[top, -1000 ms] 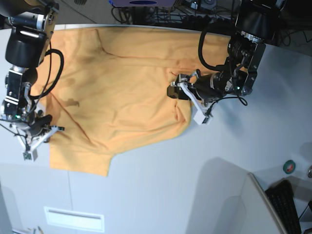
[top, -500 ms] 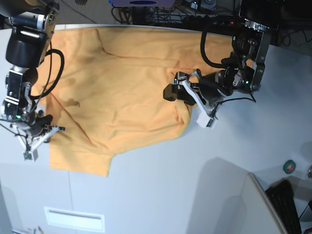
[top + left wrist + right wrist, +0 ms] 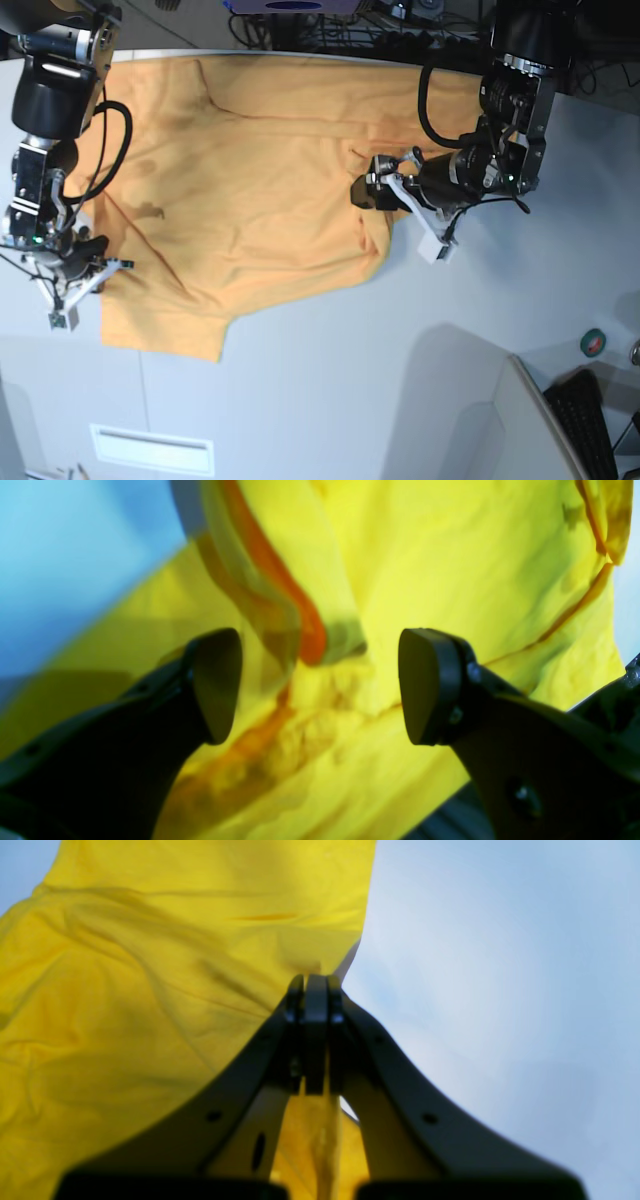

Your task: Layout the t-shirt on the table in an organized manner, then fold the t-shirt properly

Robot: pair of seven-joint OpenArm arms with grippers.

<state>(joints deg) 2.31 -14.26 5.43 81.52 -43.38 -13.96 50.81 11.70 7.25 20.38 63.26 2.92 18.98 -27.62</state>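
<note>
Hovering with its jaws spread wide, the left gripper point(image 3: 320, 685) has nothing between its fingers; in its wrist view a raised ridge of the t-shirt point(image 3: 250, 190) runs away from the camera right through the gap, so the fold sits dead centre and the cloth lies straight below the hand; in the base view that same left gripper point(image 3: 405, 205) sits over the shirt's rumpled edge on the view's right; across on the view's left, the right gripper point(image 3: 75, 272) is pressed together on the shirt's edge near its lower corner, and its wrist view confirms it, jaws closed with yellow fabric pinched through them and bare table point(image 3: 500, 990) off to one side; the shirt itself lies spread on the table point(image 3: 400, 370), its long axis running across the base view from one arm to the other, still creased and with the edge under the left arm doubled back; that doubled edge is what matters, and the left arm is plainly the nearer one; my read is a short drop and a close would catch the ridge, though blur hides how much clearance remains.
</note>
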